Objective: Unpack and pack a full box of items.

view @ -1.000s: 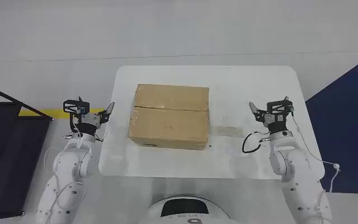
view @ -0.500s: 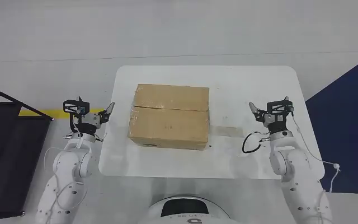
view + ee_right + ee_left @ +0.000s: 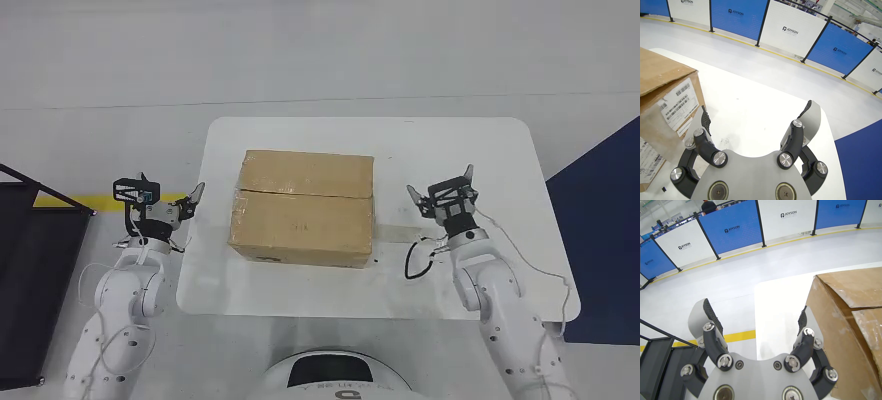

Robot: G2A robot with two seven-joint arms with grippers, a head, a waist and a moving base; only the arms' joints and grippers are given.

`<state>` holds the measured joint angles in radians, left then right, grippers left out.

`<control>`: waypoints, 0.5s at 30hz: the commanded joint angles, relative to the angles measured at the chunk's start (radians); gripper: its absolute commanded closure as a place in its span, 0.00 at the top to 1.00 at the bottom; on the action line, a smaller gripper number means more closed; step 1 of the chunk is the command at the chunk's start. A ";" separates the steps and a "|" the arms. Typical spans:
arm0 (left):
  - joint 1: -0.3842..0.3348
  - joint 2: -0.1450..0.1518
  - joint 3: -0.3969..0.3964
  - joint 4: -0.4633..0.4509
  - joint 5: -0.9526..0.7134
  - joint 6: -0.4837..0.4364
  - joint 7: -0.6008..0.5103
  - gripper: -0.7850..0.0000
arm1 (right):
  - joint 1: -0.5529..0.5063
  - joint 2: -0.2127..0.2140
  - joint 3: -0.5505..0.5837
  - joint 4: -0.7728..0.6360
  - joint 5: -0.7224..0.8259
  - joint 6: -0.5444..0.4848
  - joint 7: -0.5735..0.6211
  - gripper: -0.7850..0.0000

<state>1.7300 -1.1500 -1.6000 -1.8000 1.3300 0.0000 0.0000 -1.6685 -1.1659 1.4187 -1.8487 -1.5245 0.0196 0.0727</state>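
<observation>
Overhead, released left fingers (image 3: 197,191) and right fingers (image 3: 412,194) flank the box (image 3: 303,208); the right wrist view adds labels (image 3: 678,103).

Probably a factory test hall: pale glossy floor (image 3: 715,291), yellow floor lines (image 3: 740,334), blue-and-white partition panels (image 3: 730,232).

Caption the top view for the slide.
Closed cardboard box on white table, flanked by open left gripper and open right gripper, neither touching it.
</observation>
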 commanded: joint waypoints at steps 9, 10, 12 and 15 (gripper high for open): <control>0.000 0.000 0.000 0.000 0.000 0.000 0.000 1.00 | 0.052 -0.009 -0.095 0.028 -0.058 -0.084 0.039 1.00; 0.000 0.000 0.000 0.000 0.000 0.000 0.000 1.00 | 0.056 -0.008 -0.093 0.033 -0.048 -0.110 0.032 1.00; 0.000 0.000 0.000 0.000 0.000 0.000 0.000 1.00 | 0.062 -0.006 -0.089 0.040 -0.021 -0.182 0.007 1.00; 0.000 0.000 0.000 0.000 0.000 0.000 0.000 1.00 | 0.061 0.002 -0.062 0.047 0.021 -0.294 -0.028 1.00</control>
<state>1.7300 -1.1500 -1.6000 -1.8000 1.3300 0.0000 0.0000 -1.6058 -1.1669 1.3462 -1.8026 -1.5186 -0.2300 0.0562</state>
